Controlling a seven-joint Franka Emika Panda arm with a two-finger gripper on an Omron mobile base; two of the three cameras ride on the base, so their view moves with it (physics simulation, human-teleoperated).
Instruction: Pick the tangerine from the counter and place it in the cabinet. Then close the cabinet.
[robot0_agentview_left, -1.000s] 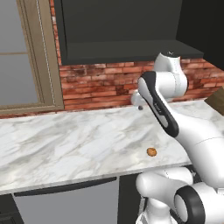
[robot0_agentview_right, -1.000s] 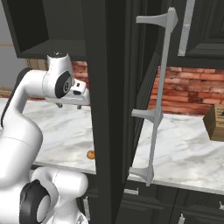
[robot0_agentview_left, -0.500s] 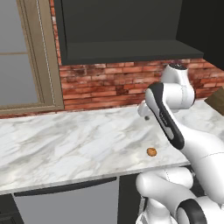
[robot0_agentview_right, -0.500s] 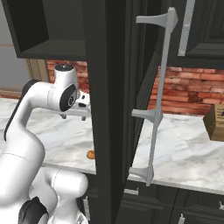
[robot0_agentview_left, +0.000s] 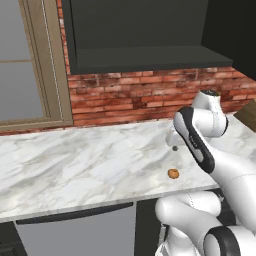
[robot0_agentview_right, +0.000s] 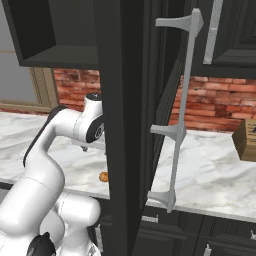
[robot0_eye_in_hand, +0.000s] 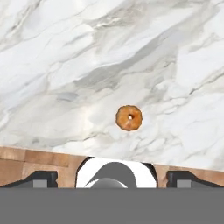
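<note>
Kitchen scene w/ a long white marble counter (robot0_agentview_left: 90, 165) running under a red brick backsplash (robot0_agentview_left: 135, 95); a tan-framed window (robot0_agentview_left: 35, 65) is sitting at its far left end. Above the brick, the dark charcoal cabinet (robot0_agentview_left: 145, 35) is hanging w/ its shelf exposed, presumably so the fruit can go in; its door (robot0_agentview_right: 125, 110) is standing swung out toward the robot, edge-on in the right base view, w/ a pale grey bar handle (robot0_agentview_right: 180, 105) running down it. A brown box (robot0_agentview_right: 247, 140) is resting near the counter's right end. The white arm is reaching out over the counter's front right part, bending down so the hand is looking straight at the marble. The gripper (robot0_eye_in_hand: 113, 177) is hovering above the surface w/ jaws spread wide, nothing between them, likely readying to drop onto the fruit. The tangerine (robot0_eye_in_hand: 129, 117) is lying alone on bare marble close to the front edge (robot0_agentview_left: 173, 173), apart from the fingertips (robot0_eye_in_hand: 41, 178), roughly centred btwn them in the hand view. Judgement: approach step, pick not yet made; cabinet not yet closed.
</note>
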